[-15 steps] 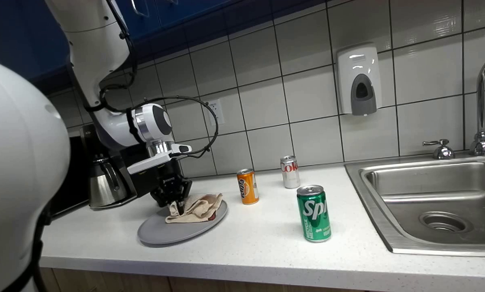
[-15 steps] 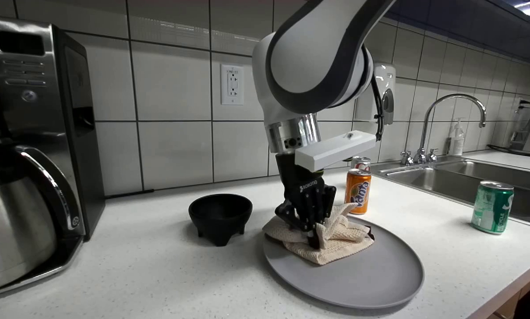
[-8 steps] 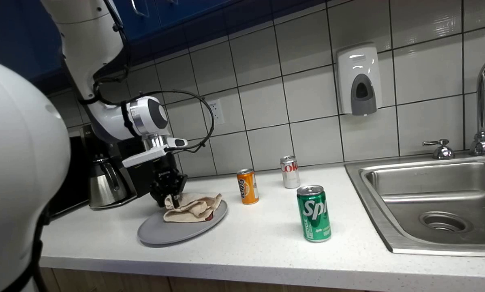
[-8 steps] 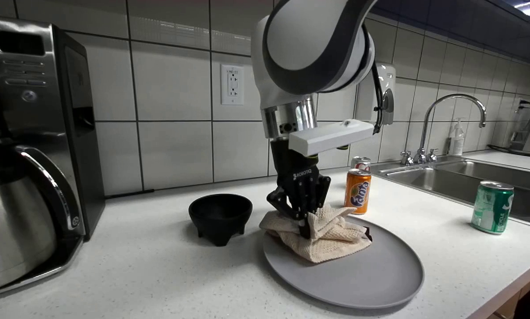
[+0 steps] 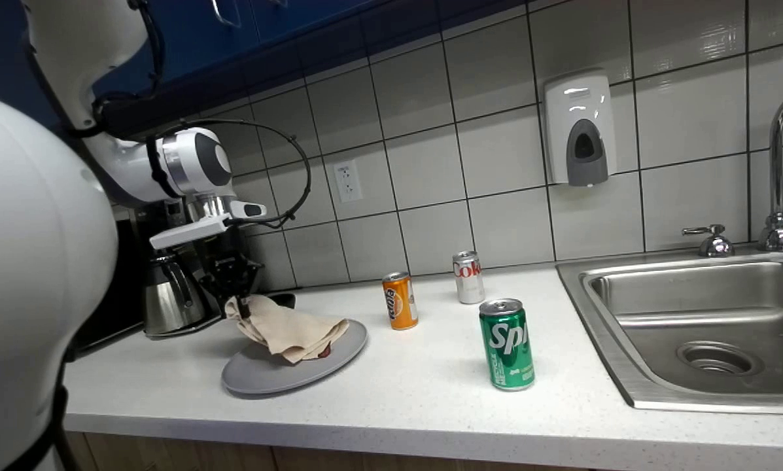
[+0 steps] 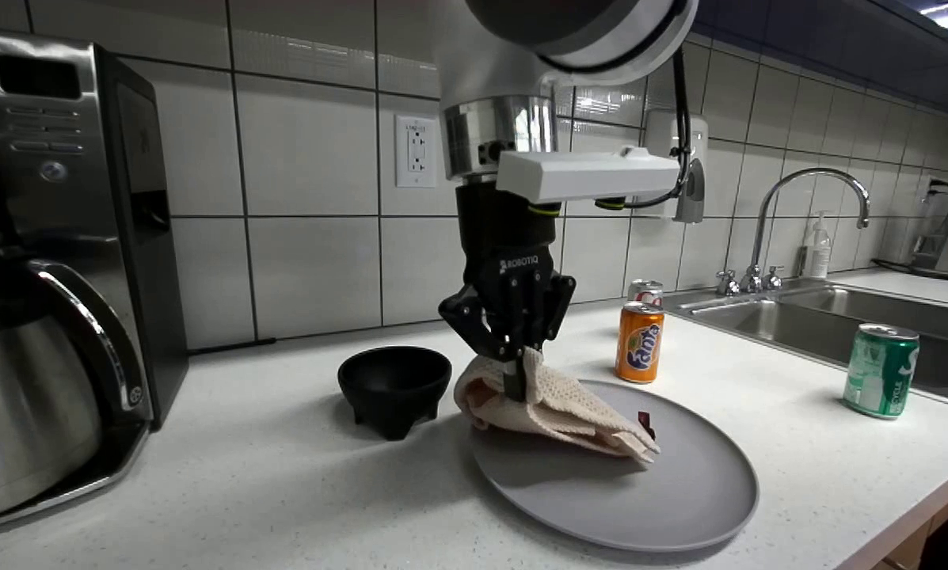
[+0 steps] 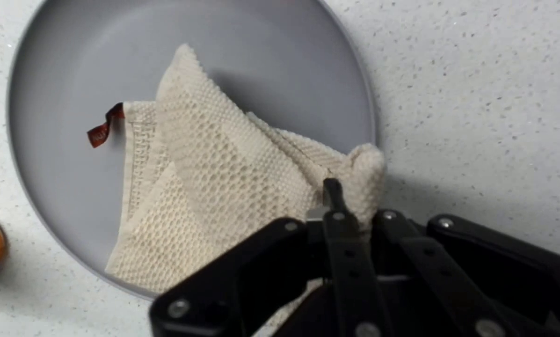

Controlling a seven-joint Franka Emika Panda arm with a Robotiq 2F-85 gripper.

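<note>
Gripper (image 6: 518,378) pinching one end of the cloth (image 7: 223,187), over the rim of the plate (image 6: 679,507), bowl (image 6: 394,388) side. Done: cloth is gripped, that end is up off the plate. Remaining, my read: far end looks to be down on the plate, so lift-off is only partial. Fanta (image 6: 640,343) near the plate, not touching.

In an exterior view, the arm (image 5: 87,46) extends down from the upper left and bends at the wrist (image 5: 188,160). The pincer (image 6: 519,381), mounted below the metal flange (image 6: 499,136), points downward, close to vertical. Its jaws are drawn together. Linkage bars (image 6: 459,305) angle inward to the tips on both sides.
</note>
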